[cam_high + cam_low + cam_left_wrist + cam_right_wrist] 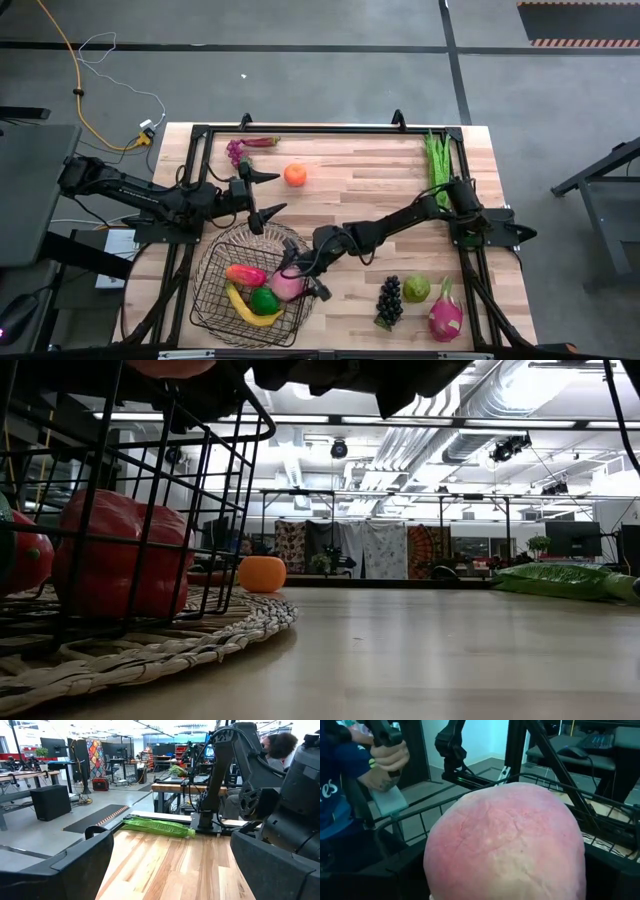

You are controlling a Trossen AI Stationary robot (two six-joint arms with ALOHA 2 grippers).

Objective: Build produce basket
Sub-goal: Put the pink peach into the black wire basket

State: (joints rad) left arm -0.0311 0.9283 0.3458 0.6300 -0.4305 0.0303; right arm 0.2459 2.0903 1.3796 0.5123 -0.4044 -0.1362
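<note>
The rectangular dark wire basket (215, 300) stands on a woven mat near the table's near edge. It holds a red-yellow mango (245, 274), a yellow banana (252, 314) and a green lime (265, 300). My right gripper (303, 278) reaches over the basket's right rim, shut on the pink peach (288, 287). The peach fills the right wrist view (505, 845). My left gripper (268, 194) hovers open by the basket's far rim, touching nothing. In the low view the basket (215, 480) and mango (115, 555) stand at left. My right gripper pinches the peach between its two fingers, one on each side (435, 865). The arm comes slanting down from the table's far right. The peach is lifted clear, just above the basket's right rim (300, 300). Its underside shows at the low view's top edge (170, 366).
An orange (295, 174) and purple grapes (238, 150) lie toward the far left, green beans (437, 160) at the far right. Dark grapes (389, 298), a green pear (417, 289) and a pink dragon fruit (446, 312) lie near right. A person's hand (385, 762) shows beyond the table.
</note>
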